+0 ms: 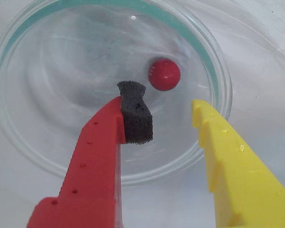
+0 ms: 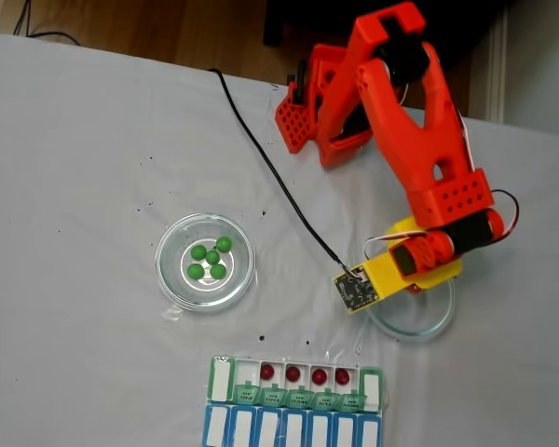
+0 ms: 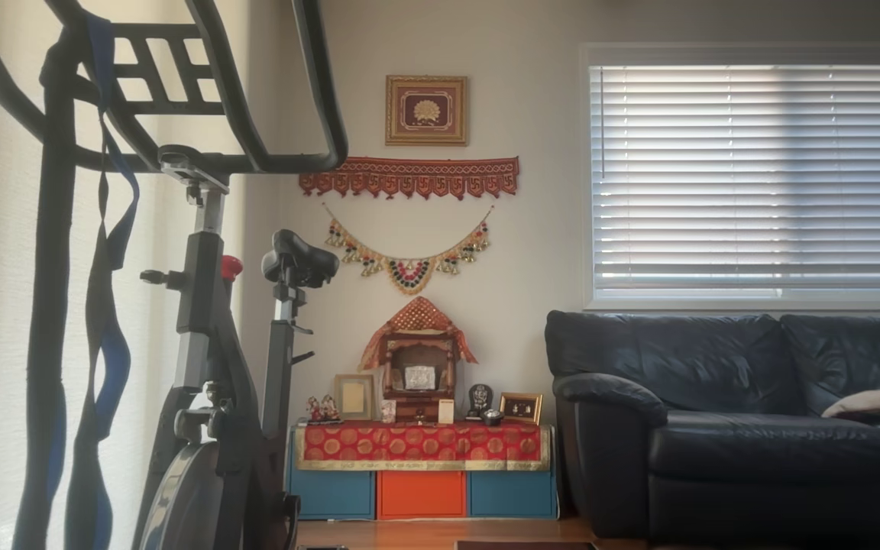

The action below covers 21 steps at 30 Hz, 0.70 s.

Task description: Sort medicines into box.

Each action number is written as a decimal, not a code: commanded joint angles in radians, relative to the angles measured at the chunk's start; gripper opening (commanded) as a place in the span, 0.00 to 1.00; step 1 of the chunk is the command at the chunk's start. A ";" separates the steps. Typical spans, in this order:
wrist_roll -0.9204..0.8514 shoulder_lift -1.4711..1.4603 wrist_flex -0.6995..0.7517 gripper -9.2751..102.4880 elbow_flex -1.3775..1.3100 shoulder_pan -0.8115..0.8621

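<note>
Red and yellow jaws of the gripper (image 1: 168, 116) stand open over the clear round glass dish (image 1: 19, 137) near the tabletop's right edge, so the last dark red ball (image 1: 164, 74) may roll away when the foam pad (image 1: 135, 114) touches it.

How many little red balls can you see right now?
5: four red balls in the green-lidded box, one red ball in the glass dish.
</note>
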 commanded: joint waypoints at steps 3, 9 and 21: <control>0.015 -0.089 -0.006 0.24 -0.064 -0.025; 0.026 -0.120 -0.002 0.23 -0.101 -0.040; 0.026 -0.049 0.014 0.23 -0.106 -0.029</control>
